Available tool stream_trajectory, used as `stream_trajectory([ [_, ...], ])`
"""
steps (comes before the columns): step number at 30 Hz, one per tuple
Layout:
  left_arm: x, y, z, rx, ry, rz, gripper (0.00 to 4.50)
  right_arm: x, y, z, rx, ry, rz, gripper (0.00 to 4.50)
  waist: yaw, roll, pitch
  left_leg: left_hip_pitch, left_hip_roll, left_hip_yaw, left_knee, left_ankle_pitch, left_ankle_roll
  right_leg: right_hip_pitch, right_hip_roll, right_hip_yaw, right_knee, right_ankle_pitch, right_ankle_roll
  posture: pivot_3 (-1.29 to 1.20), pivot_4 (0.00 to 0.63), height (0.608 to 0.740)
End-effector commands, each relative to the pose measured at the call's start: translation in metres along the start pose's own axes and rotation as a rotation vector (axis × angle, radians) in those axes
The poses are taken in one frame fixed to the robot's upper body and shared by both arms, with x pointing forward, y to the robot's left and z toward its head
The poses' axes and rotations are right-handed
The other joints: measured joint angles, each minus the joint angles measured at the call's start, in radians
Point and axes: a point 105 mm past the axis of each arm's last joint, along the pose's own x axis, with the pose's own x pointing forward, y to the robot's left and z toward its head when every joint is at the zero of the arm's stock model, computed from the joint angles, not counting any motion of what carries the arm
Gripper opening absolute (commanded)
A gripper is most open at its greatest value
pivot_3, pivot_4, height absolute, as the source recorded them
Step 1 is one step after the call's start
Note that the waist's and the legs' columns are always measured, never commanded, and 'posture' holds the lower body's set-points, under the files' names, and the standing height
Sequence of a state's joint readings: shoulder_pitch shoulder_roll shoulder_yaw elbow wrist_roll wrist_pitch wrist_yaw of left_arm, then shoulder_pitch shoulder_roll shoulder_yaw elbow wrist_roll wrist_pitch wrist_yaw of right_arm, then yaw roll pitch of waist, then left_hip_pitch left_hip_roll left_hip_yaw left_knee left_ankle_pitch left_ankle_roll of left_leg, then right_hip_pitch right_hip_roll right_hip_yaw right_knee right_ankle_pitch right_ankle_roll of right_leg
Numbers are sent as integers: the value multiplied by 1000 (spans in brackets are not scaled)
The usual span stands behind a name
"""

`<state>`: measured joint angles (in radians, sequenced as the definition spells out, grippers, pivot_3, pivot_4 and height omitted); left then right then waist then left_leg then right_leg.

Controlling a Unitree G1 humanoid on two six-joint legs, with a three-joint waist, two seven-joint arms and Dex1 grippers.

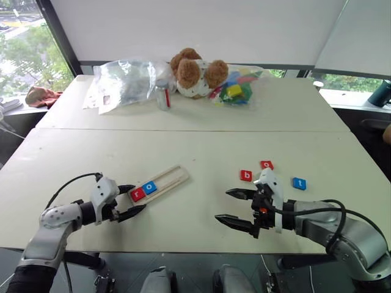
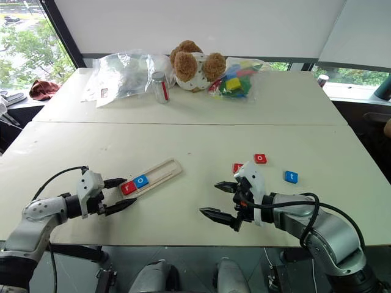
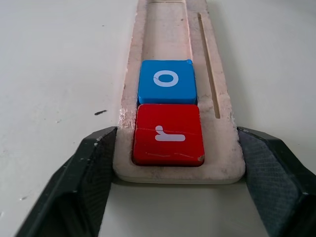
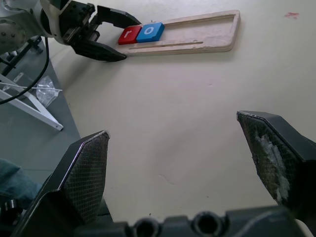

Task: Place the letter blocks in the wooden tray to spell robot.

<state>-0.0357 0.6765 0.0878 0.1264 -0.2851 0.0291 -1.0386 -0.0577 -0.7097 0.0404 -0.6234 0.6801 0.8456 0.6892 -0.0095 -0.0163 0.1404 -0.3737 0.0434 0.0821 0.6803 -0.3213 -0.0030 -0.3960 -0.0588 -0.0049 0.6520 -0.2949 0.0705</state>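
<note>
The wooden tray [image 1: 171,177] lies slantwise on the white table at the near left. At its near end sit a red "r" block [image 3: 168,134] and, right behind it, a blue "o" block [image 3: 167,80]. My left gripper [image 1: 139,198] straddles that end, one black finger [image 3: 94,163] pressed against each long side of the tray. Three more letter blocks lie loose at the right: a red "b" [image 1: 245,175], a red "o" [image 1: 266,165] and a blue "t" [image 1: 299,183]. My right gripper [image 1: 222,205] hovers open just in front of the "b", holding nothing.
At the table's far side are a clear plastic bag [image 1: 125,82], a small jar [image 1: 162,94], a teddy bear [image 1: 197,73] and a bag of coloured toy blocks [image 1: 235,90]. A reddish cloth [image 1: 41,94] lies beyond the left edge.
</note>
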Motion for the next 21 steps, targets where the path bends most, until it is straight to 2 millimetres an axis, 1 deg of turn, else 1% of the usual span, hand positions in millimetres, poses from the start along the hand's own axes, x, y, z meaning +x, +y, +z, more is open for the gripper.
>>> stream_trajectory([
  [1,2,-3,-14,-23,62,-5,3091,-1,2,6,-23,-27,-5,4500,0,1,0,0,0,0,0,0,0,0,0,0,0,0,0,0,150,740],
  [5,0,1,-3,10,63,-55,3091,-4,-2,4,-8,-37,-42,4500,0,1,-1,0,0,-2,0,0,0,0,-2,0,0,0,0,0,150,740],
  [6,1,3,0,21,60,-72,3091,-5,-5,4,3,-44,-58,4500,0,1,-1,-1,0,-2,-1,0,0,-1,-2,0,0,0,-1,0,150,740],
  [7,4,4,8,41,49,-106,3091,-9,-11,3,26,-62,-93,4500,0,1,-1,-1,0,-2,-1,0,0,-1,-3,-1,0,0,-1,0,150,740],
  [10,19,-2,33,114,21,-247,3091,-26,-35,1,62,-106,-219,4500,3,1,0,-2,0,-2,-1,0,-1,-1,-3,-1,0,-1,-1,0,150,740],
  [12,31,-8,38,177,38,-329,3091,-42,-58,1,27,-109,-376,4500,0,1,0,-3,-1,-2,-1,0,-1,-2,-4,-1,-2,-1,-1,0,150,740],
  [14,42,-12,39,207,51,-385,3091,-56,-71,2,14,-103,-473,4500,-4,2,0,-6,-1,-2,-2,0,-1,-4,-4,-1,-3,0,-1,0,150,740],
  [17,66,-17,44,222,30,-457,3091,-74,-78,1,19,-101,-580,4500,-2,2,0,-15,-1,-1,-2,0,0,-14,-3,-1,-1,2,3,0,150,740],
  [19,78,-18,47,239,22,-490,3091,-78,-79,-1,27,-95,-630,4500,1,2,0,-16,-1,-1,-1,0,0,-15,0,-2,0,2,4,0,150,740],
  [21,88,-19,48,255,19,-514,3091,-78,-82,-4,31,-90,-673,4500,1,2,0,-17,-1,-2,0,0,0,-15,2,-2,0,2,4,0,150,740],
])
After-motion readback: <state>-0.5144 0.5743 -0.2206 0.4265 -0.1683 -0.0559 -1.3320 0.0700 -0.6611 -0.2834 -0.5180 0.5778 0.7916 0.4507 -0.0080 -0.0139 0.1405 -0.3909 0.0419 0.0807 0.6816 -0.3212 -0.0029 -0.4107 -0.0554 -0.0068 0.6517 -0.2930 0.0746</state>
